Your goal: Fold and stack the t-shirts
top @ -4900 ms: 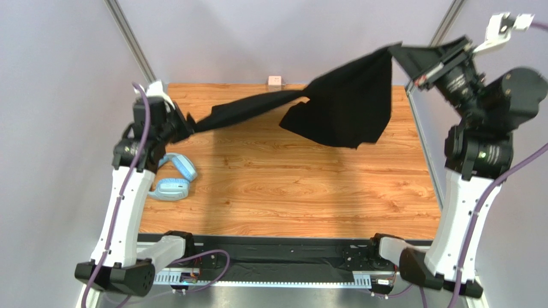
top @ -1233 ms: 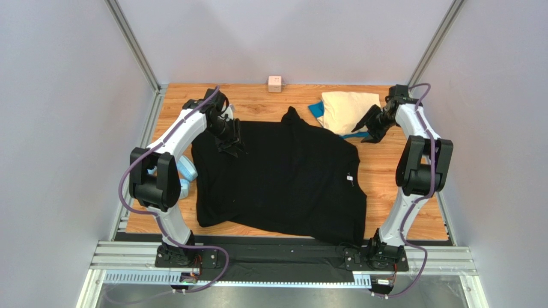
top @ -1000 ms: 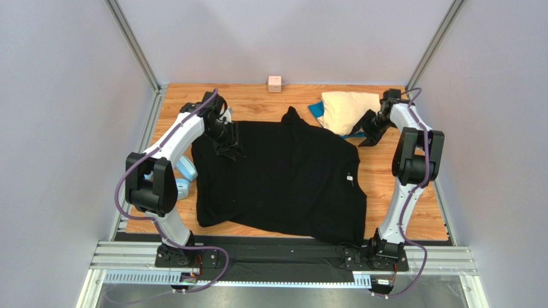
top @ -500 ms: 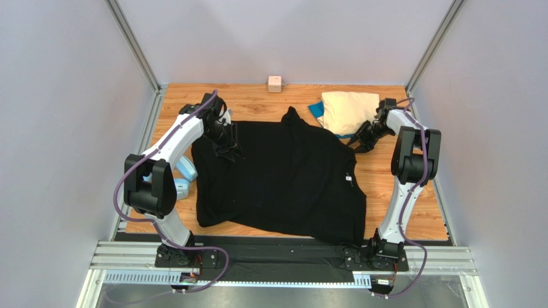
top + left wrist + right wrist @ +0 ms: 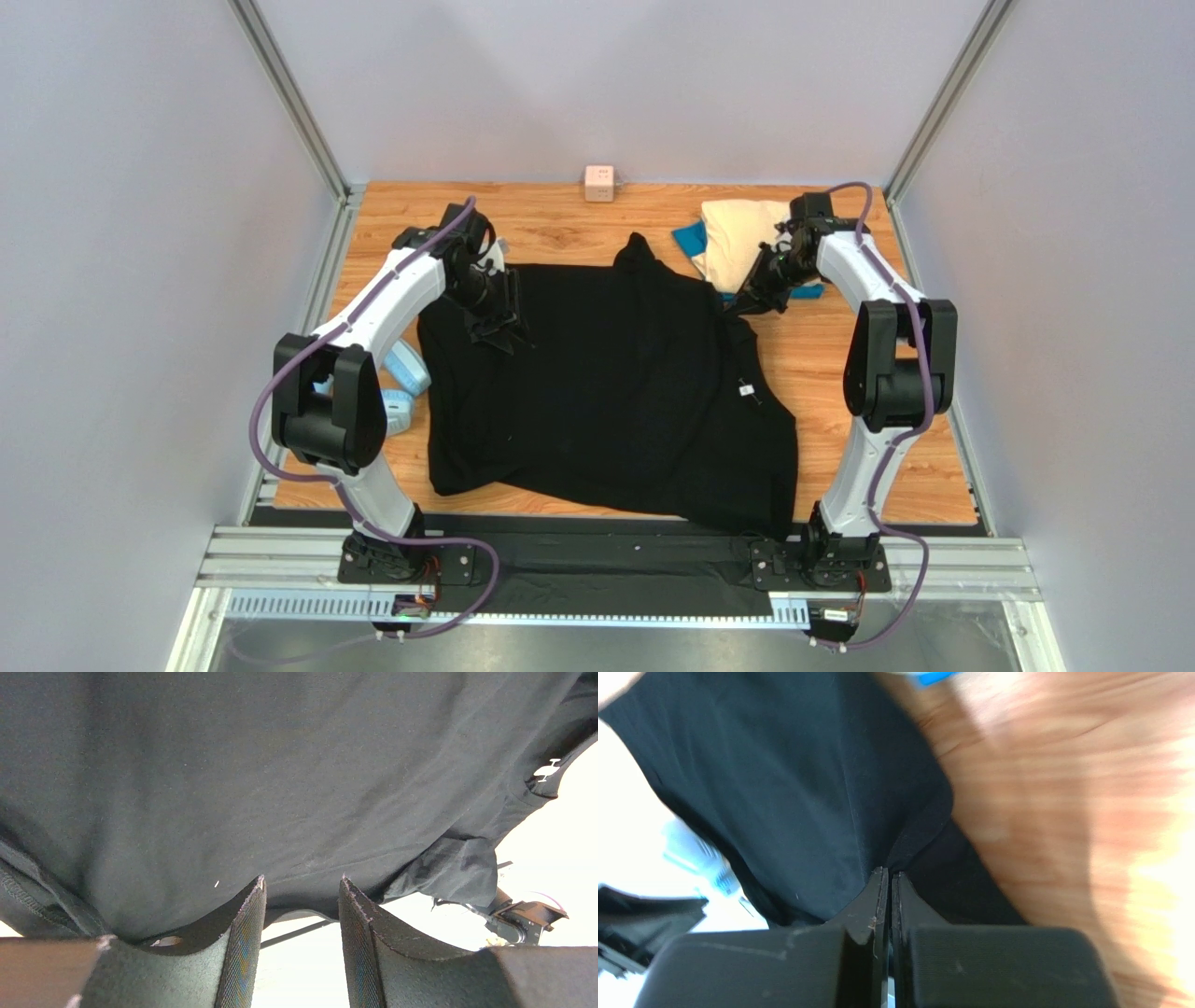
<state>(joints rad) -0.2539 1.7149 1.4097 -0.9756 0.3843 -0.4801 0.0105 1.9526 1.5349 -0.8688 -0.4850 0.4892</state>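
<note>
blue t-shirt (image 5: 686, 238) mostly hidden under cream t-shirt (image 5: 735, 230)

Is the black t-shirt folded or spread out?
Spread: the black t-shirt lies open across the table, only its far-right corner pinched by the right hand.

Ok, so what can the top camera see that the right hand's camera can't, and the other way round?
Only the top view shows the whole black shirt and the pink cube. Only the right wrist view shows, up close, the right gripper shut, pinching a fold of black cloth. Both show the black shirt and the wooden table.
</note>
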